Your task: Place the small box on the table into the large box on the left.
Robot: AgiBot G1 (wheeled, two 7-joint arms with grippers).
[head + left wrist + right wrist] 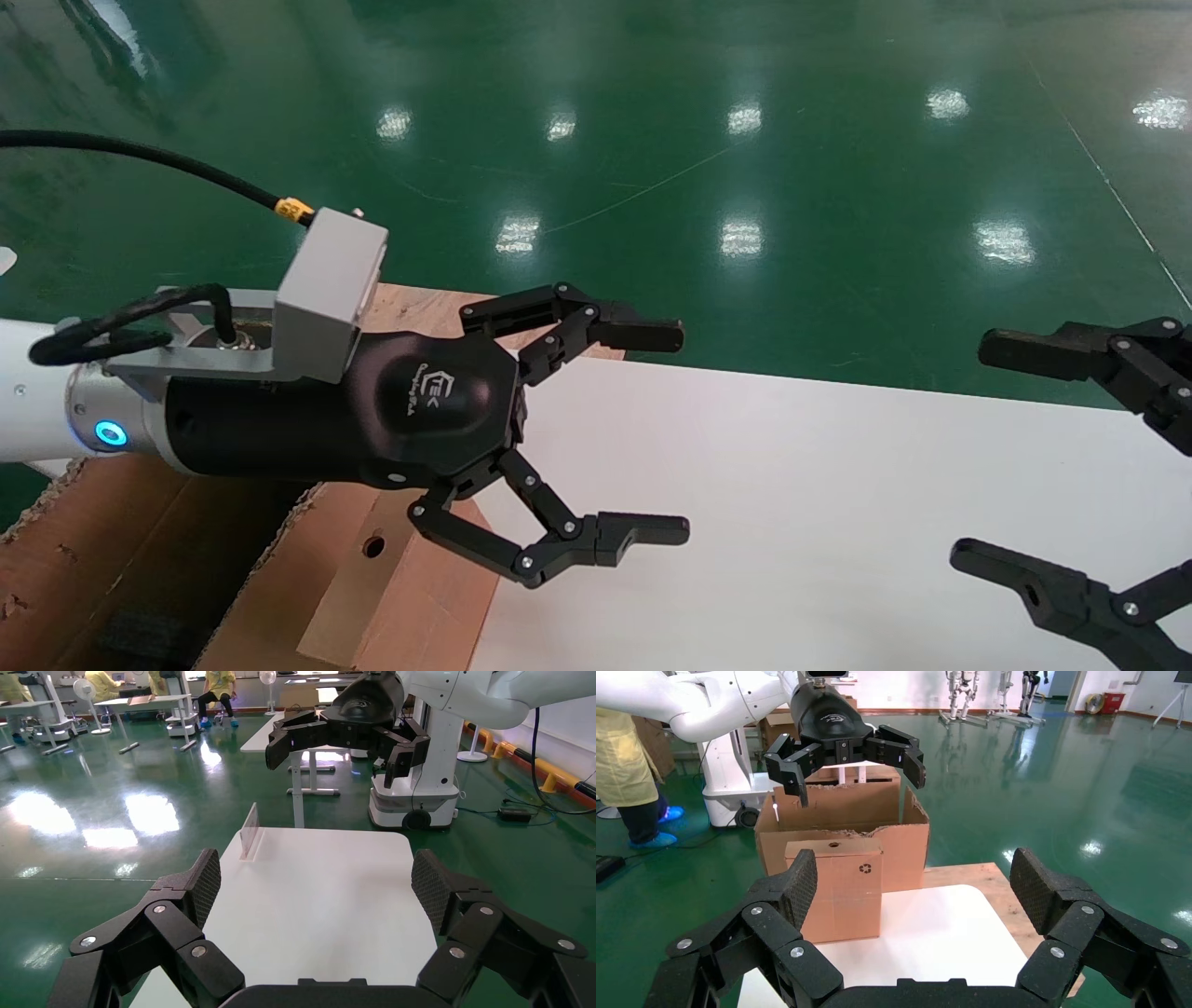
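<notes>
- Small box (838, 887) stands upright at the left edge of the white table (801, 522), touching the large box (880, 815) behind it; the round hole sits in its top face and a tiny recycling symbol shows on its side.
- Large box, a torn-edged carton, stands off the table's left end, open at the top.
- Left claw (643, 433) hovers above the small box and the carton's rim, fingers spread wide, gripping nothing.
- Right claw (973, 452) hangs over the table's right side, well apart from both boxes, also spread wide and empty.
- Plywood board (979, 881) lies under the table's far left corner.
</notes>
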